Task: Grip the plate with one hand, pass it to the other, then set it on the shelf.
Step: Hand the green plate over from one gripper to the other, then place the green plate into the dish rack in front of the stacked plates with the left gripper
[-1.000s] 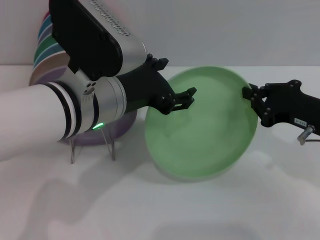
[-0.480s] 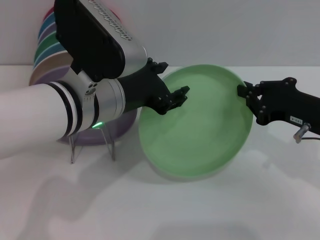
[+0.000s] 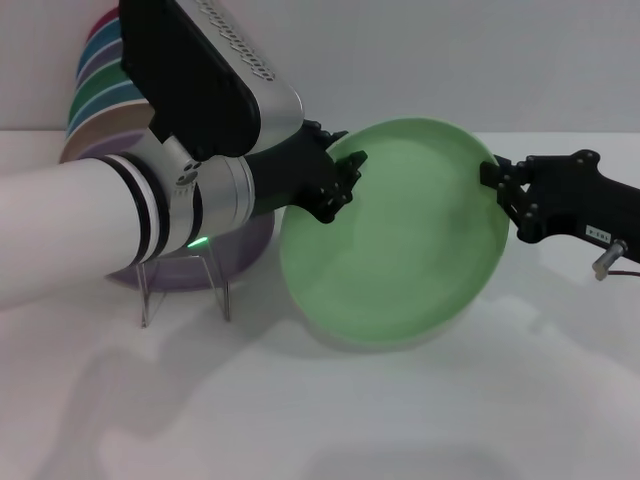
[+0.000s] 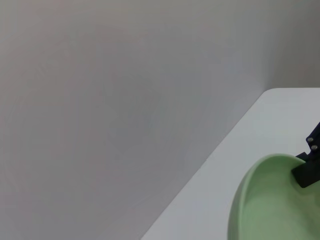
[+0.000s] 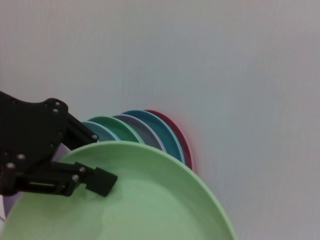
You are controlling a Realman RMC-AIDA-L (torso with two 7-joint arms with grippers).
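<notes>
The mint-green plate (image 3: 395, 245) hangs tilted in the air over the table. My right gripper (image 3: 495, 187), black on a slim black wrist, is shut on the plate's right rim. My left gripper (image 3: 345, 183), on the bulky white and silver arm with the green light, is at the plate's upper left rim, jaws open and straddling the edge. The right wrist view shows the plate (image 5: 135, 205) with one left finger (image 5: 100, 181) over its inner face. The left wrist view shows the plate's rim (image 4: 240, 200). The clear shelf (image 3: 185, 285) stands at left under my left arm.
A lilac plate (image 3: 250, 245) leans on the shelf behind my left wrist. A row of coloured plates (image 3: 95, 90) stands upright at the back left; it also shows in the right wrist view (image 5: 150, 127). A white table (image 3: 400, 420) lies in front, a plain wall behind.
The plate and right gripper have shifted slightly left and up. My left gripper has partly closed at the plate's upper left rim, so its fingers now sit at the edge instead of reaching over the inner face.
</notes>
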